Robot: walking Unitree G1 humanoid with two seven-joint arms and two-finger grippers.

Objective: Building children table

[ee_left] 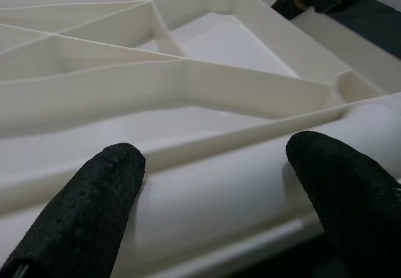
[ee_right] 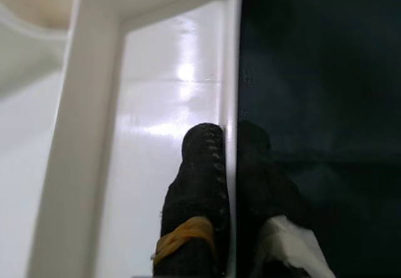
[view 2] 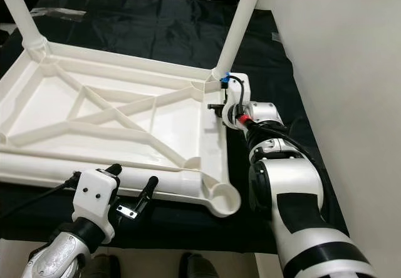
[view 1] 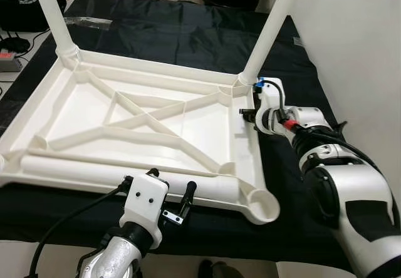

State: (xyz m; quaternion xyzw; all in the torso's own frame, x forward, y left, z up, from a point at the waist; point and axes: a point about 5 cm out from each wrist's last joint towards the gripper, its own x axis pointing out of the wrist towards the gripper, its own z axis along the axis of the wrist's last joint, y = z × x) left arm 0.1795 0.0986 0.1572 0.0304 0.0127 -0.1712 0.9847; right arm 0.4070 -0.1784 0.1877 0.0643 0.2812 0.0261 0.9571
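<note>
A white plastic table (view 1: pixel 207 124) lies upside down on a black cloth. Two white legs stand upright in its far corners, the far left leg (view 1: pixel 53 15) and the far right leg (view 1: pixel 269 30). A third leg (view 1: pixel 81 168) lies flat along the near rim. My left gripper (view 1: pixel 172 184) is open, its fingers (ee_left: pixel 106 209) reaching over this lying leg from the near side. Just below the far right corner, my right gripper (view 1: pixel 249 112) is shut on the table's thin right rim (ee_right: pixel 230 71), one finger (ee_right: pixel 197 184) inside and one outside. The near right corner socket (view 1: pixel 260 201) holds no leg.
The black cloth (view 1: pixel 188 34) covers the worktop under the table. A white wall (view 1: pixel 351 40) runs close along the right. A power strip (view 1: pixel 7 60) and cables lie at the far left, and clear plastic wrap (view 1: pixel 88 20) lies behind the table.
</note>
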